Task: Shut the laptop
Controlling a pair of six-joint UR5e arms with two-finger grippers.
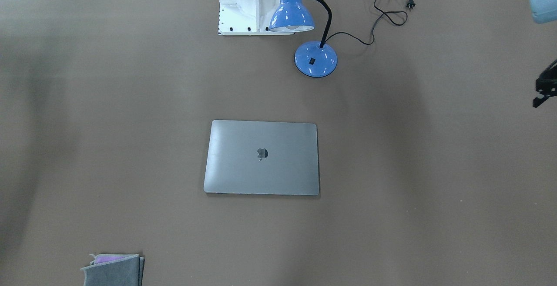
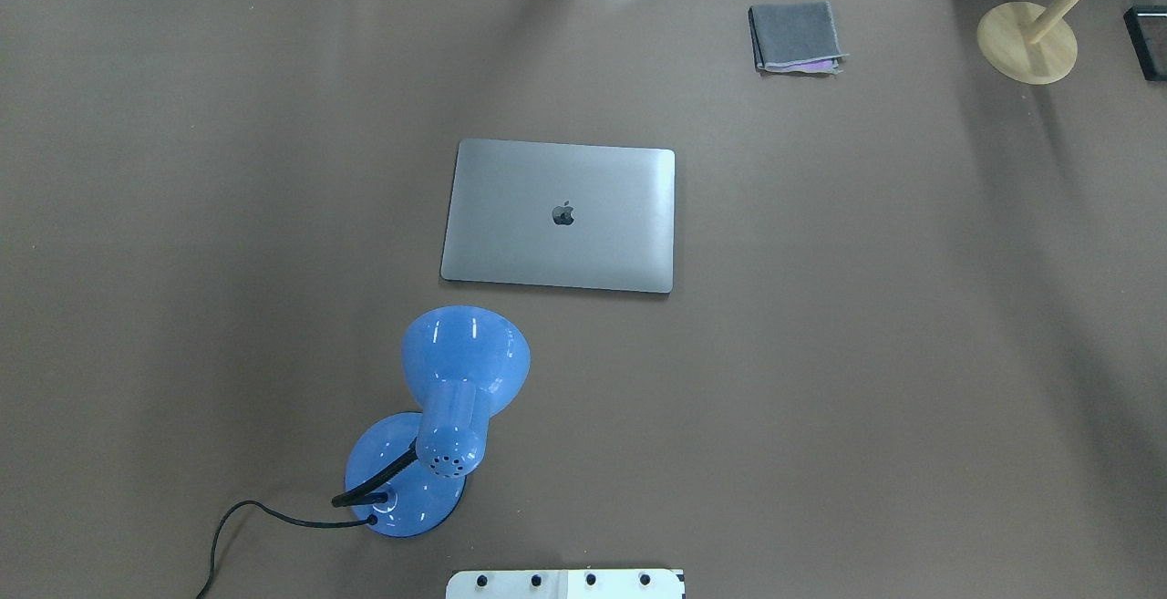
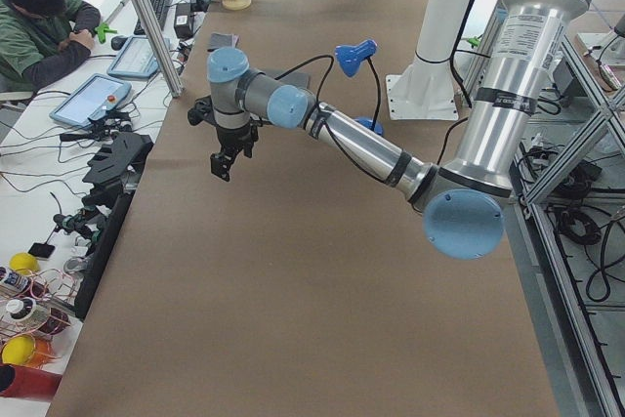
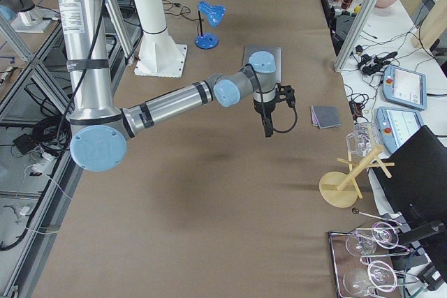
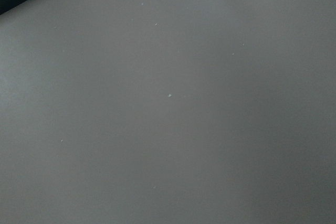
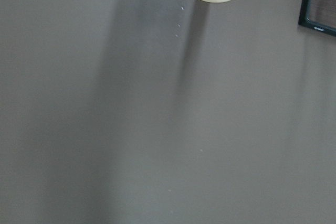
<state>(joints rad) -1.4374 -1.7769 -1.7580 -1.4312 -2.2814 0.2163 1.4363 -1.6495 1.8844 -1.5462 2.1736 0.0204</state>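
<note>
The space-grey laptop lies shut and flat at the table's middle, lid up with the dark apple logo showing; it also shows in the overhead view and, partly behind my right wrist, in the exterior right view. My left gripper hangs above bare table near the left end, far from the laptop; a sliver of it shows at the front view's right edge. My right gripper hangs above bare table beyond the laptop's right side. The left one is open; I cannot tell whether the right one is open or shut. Both wrist views show mostly brown table.
A blue desk lamp stands between the laptop and my base, its cord trailing unplugged. A folded grey cloth lies at the far right. A wooden stand and a black tray sit at the right end.
</note>
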